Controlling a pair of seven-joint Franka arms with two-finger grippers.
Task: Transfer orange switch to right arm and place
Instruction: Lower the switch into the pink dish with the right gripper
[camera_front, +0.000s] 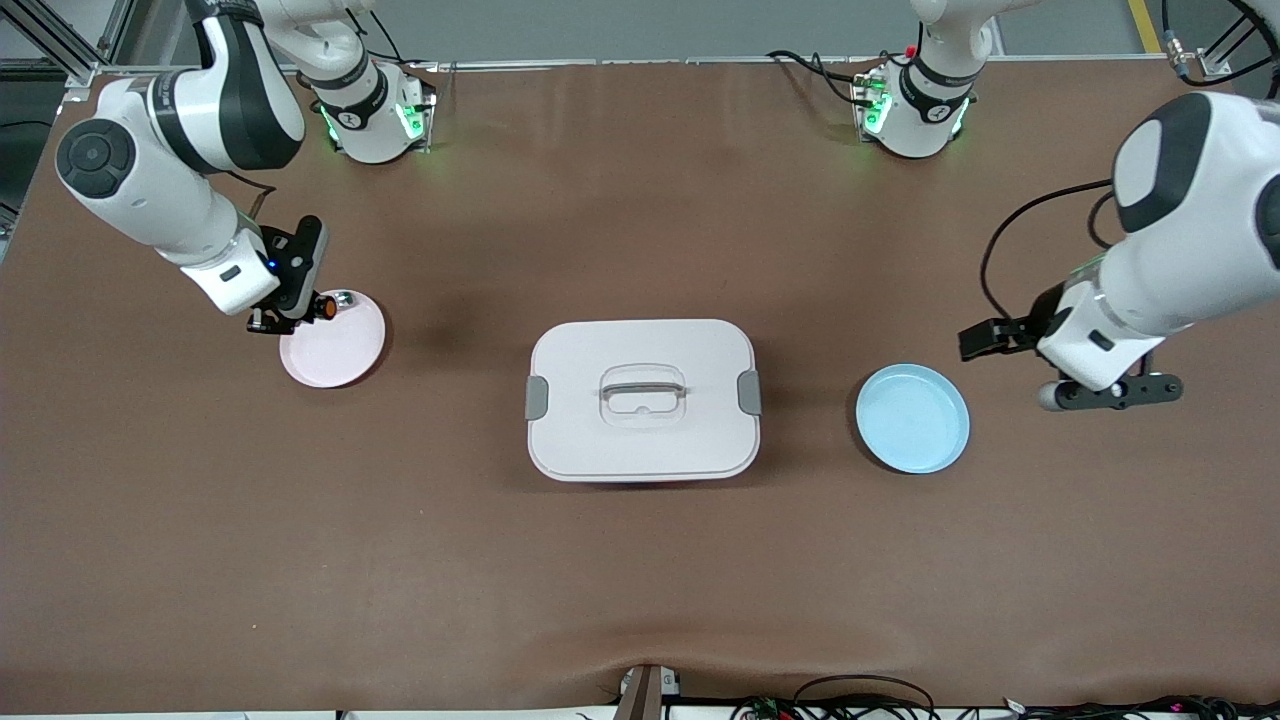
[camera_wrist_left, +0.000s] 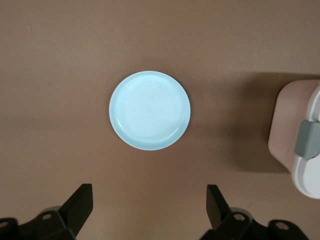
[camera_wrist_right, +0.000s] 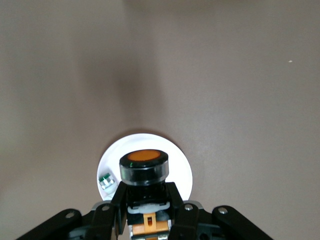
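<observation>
My right gripper (camera_front: 303, 311) is shut on the orange switch (camera_front: 323, 307) and holds it well above the pink plate (camera_front: 335, 355) at the right arm's end of the table. In the right wrist view the switch (camera_wrist_right: 144, 165) sits between the gripper's (camera_wrist_right: 145, 195) fingers, round black end with an orange face pointing toward the camera. My left gripper (camera_front: 1110, 392) is open and empty, hovering over the table beside the blue plate (camera_front: 912, 417). In the left wrist view its gripper (camera_wrist_left: 148, 205) has both fingers wide apart.
A small green-and-silver part (camera_front: 345, 298) lies on the pink plate's rim area, also in the right wrist view (camera_wrist_right: 106, 180). A white lidded box (camera_front: 642, 400) with grey clips stands mid-table; its edge shows in the left wrist view (camera_wrist_left: 305, 145). The blue plate (camera_wrist_left: 149, 110) is empty.
</observation>
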